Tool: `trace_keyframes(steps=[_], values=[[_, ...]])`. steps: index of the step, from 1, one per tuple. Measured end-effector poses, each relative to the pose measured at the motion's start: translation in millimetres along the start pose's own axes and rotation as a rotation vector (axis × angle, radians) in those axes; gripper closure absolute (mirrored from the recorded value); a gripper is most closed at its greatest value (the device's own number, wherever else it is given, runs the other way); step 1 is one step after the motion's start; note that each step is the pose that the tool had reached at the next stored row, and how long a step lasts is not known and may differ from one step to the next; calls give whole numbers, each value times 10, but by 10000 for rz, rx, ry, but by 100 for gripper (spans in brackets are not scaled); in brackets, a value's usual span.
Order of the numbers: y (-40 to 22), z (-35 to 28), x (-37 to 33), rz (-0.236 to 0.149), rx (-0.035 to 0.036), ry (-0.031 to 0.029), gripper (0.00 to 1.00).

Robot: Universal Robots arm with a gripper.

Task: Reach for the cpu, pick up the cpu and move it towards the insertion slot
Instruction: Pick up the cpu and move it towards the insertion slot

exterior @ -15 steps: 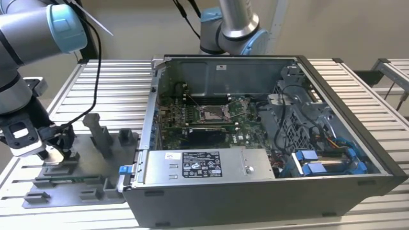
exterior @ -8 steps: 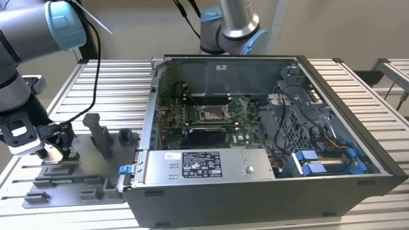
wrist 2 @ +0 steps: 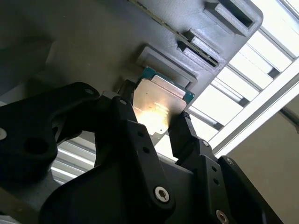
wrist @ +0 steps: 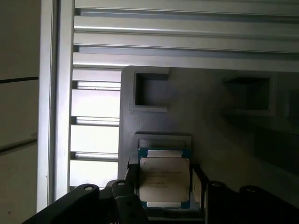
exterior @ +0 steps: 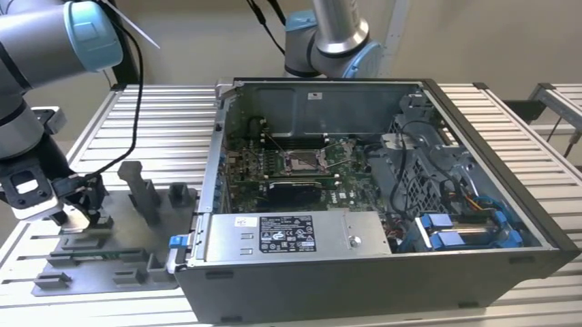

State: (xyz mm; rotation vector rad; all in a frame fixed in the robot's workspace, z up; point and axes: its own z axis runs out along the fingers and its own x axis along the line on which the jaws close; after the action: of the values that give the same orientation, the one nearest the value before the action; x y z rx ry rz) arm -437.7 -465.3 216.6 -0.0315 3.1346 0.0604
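The cpu (wrist: pixel 164 181) lies flat, silver face up, with its greenish rim showing at two edges. It is over a shallow square seat in a grey tray (wrist: pixel 210 121). Both wrist views show it between the hand's two black fingers (wrist: pixel 132 186), which bear against opposite edges, so the hand (wrist: pixel 164 187) is closed on the cpu. In the second wrist view the cpu (wrist 2: pixel 158 103) catches a bright glare near the hand (wrist 2: pixel 154 111), and the ribbed seat sits just beyond it. Whether the chip still touches the seat cannot be told.

In the exterior view the hand (exterior: pixel 80 208) is low over the tray (exterior: pixel 109 272) at that view's left, among grey blocks and posts. The arm (exterior: pixel 46 41) rises above it. The tray rests on a slatted metal desk (exterior: pixel 155 122).

The slot (exterior: pixel 303 161) is well apart to the exterior view's right — a shiny square frame with a dark centre on the green board. That board lies inside an open case (exterior: pixel 364 286) beside the tray.
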Motion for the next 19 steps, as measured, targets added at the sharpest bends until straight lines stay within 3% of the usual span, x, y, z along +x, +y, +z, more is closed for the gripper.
trace_keyframes(steps=[12,19], values=[[4,-101,-1,0,-1,0,100],[9,-225,-2,0,0,0,100]])
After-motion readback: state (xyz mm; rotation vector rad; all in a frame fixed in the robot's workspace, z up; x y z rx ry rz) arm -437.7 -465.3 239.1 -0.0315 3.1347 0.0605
